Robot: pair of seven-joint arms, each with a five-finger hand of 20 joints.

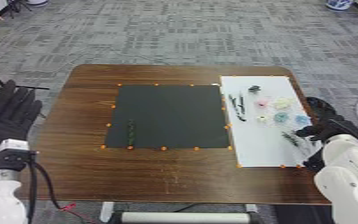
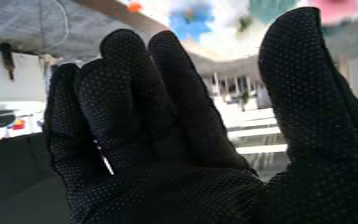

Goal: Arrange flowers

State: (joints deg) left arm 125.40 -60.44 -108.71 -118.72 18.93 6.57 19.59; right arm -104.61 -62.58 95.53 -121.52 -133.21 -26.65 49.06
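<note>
Head view: right hand (image 1: 330,128) open by white sheet (image 1: 254,150), blossoms (image 1: 280,117) spaced out likely for easy picking; green stem (image 1: 131,133) on black mat (image 1: 168,112) probably starts layout; left hand (image 1: 9,117) open.

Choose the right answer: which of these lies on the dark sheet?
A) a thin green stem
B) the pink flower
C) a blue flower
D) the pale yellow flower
A: the thin green stem lies on the dark sheet, near its left edge, while the flowers lie on the white sheet.
</note>
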